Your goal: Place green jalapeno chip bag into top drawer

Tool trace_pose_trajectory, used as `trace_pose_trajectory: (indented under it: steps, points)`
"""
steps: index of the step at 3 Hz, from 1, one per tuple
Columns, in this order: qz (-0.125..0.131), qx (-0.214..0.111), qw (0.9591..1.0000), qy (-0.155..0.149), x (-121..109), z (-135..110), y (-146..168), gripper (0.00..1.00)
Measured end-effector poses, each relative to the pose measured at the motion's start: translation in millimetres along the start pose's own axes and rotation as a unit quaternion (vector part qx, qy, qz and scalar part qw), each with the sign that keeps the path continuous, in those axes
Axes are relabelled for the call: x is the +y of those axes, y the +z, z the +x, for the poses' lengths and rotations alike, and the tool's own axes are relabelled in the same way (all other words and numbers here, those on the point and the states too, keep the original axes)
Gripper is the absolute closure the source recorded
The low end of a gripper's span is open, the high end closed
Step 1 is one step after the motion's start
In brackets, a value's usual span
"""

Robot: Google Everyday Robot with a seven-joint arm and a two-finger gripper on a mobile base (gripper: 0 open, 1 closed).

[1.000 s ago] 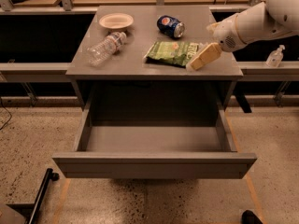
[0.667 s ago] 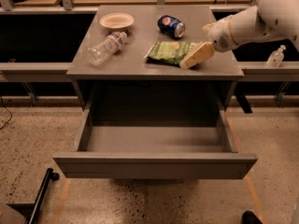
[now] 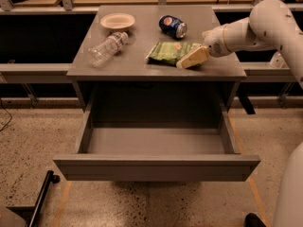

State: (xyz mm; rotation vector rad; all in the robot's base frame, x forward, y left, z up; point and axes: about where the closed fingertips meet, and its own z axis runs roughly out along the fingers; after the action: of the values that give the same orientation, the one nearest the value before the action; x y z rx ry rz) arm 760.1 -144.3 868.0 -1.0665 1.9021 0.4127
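The green jalapeno chip bag (image 3: pixel 168 52) lies flat on the grey table (image 3: pixel 137 67), right of centre. My gripper (image 3: pixel 185 63) reaches in from the right on the white arm, its tan fingers low at the bag's right end, touching or just beside it. The top drawer (image 3: pixel 156 167) stands pulled wide open below the table top, its grey interior bare.
A blue soda can (image 3: pixel 173 26) lies behind the bag. A clear plastic water bottle (image 3: pixel 107 48) lies at the table's left, with a white paper bowl (image 3: pixel 117 20) behind it. A black stand leg (image 3: pixel 40 200) sits on the speckled floor at lower left.
My gripper has moved left and down, from the table's right edge to the bag's right end. The bag, can and bottle have not moved.
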Motion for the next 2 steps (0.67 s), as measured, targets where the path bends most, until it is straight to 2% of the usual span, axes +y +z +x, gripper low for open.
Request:
trace_pose_trajectory:
  steps: [2]
  points:
    - [0.014, 0.005, 0.9993, 0.033, -4.7, 22.3, 13.5, 0.00]
